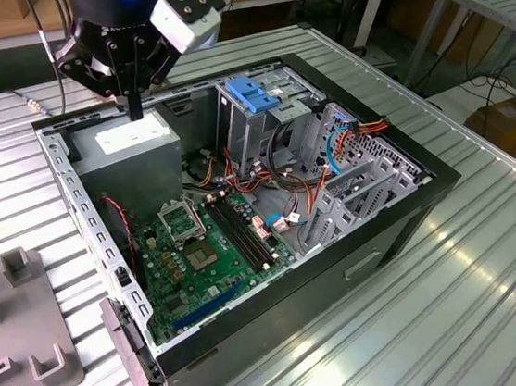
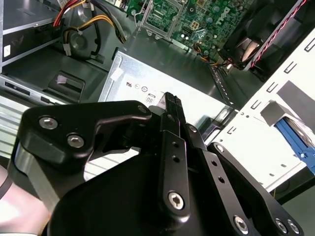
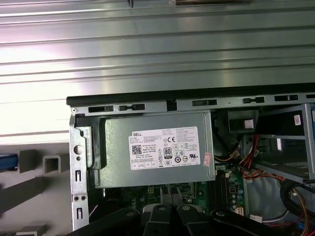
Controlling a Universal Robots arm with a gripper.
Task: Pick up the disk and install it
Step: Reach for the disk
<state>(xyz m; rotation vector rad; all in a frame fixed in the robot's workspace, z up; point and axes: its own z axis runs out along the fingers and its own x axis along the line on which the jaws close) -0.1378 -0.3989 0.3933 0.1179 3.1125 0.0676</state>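
We see the black gripper [image 1: 135, 114] above the grey metal power-supply box [image 1: 132, 153], jaws clenched empty; black computer case [image 1: 256, 335] lies open for access.

The gripper [image 1: 134, 106] has matt black links. Just below it, the power-supply box [image 1: 133, 161] is dull grey sheet metal bearing a smooth white paper label [image 1: 132, 133]. Farther out, the ribbed metal table [image 1: 488, 251] gleams.
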